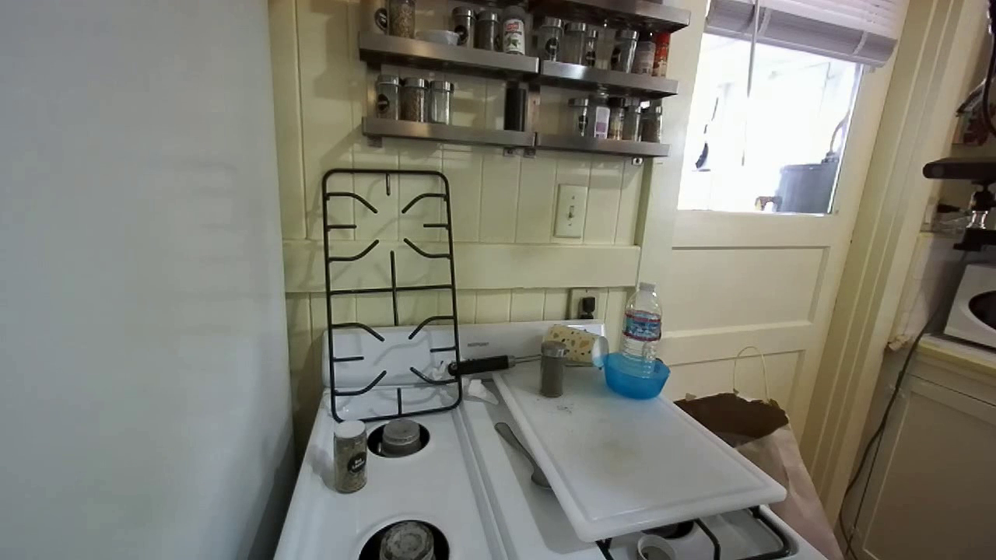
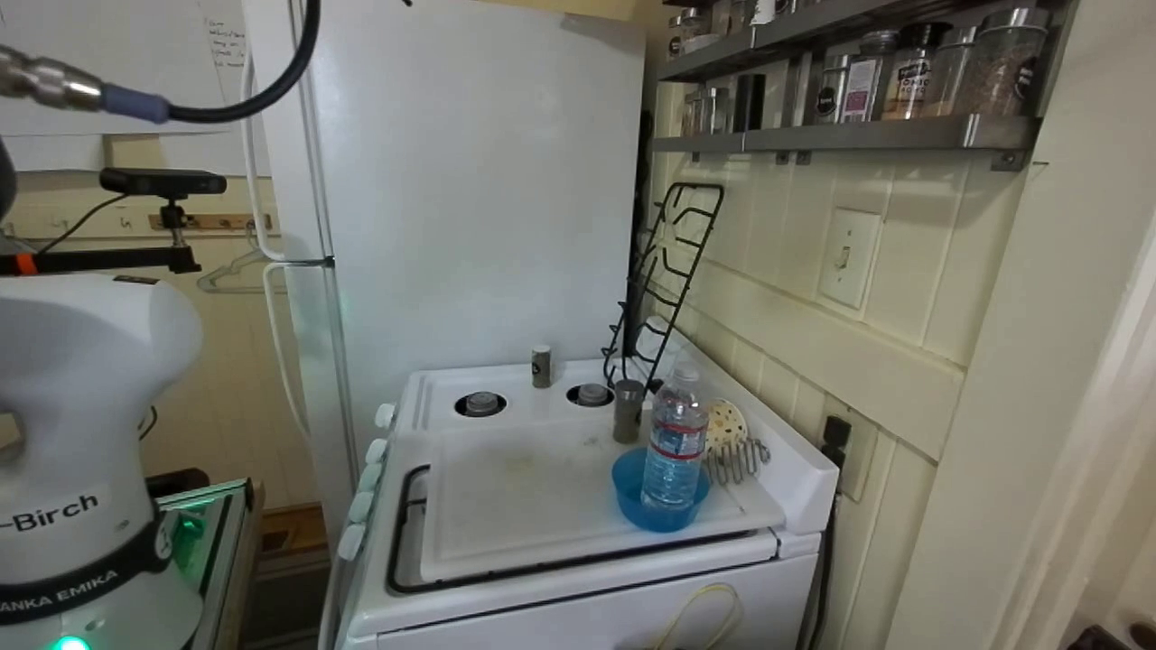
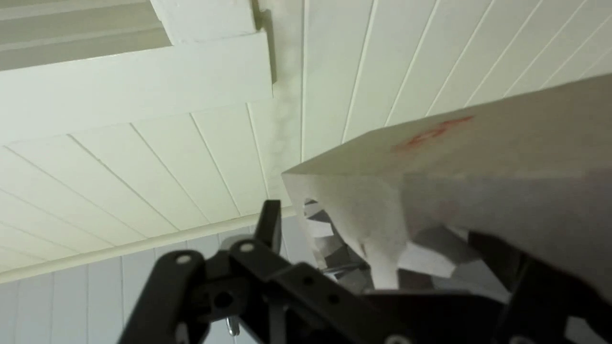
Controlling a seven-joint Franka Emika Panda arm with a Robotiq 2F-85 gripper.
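In the wrist view my gripper (image 3: 377, 234) shows black fingers spread wide apart, with no object gripped between them. Behind the fingers is a pale, paper-like thing (image 3: 354, 205) with a red mark and ragged openings; I cannot tell whether it touches the gripper. The gripper is out of both exterior views. On the stove, a white-capped spice jar (image 1: 350, 459) (image 2: 541, 366) stands beside a burner. A grey spice jar (image 1: 552, 372) (image 2: 628, 412) stands on the white cutting board (image 1: 646, 459) (image 2: 506, 487). A water bottle (image 1: 643, 323) (image 2: 677, 433) stands in a blue bowl (image 1: 634, 381) (image 2: 632, 492).
A black grate (image 1: 393, 289) (image 2: 679, 262) leans upright against the back wall. A spoon (image 1: 523, 455) lies beside the board. A dotted sponge (image 1: 574, 344) lies near the back. Spice shelves (image 1: 447, 134) hang above. The fridge (image 2: 479, 199) and a paper bag (image 1: 786, 467) flank the stove.
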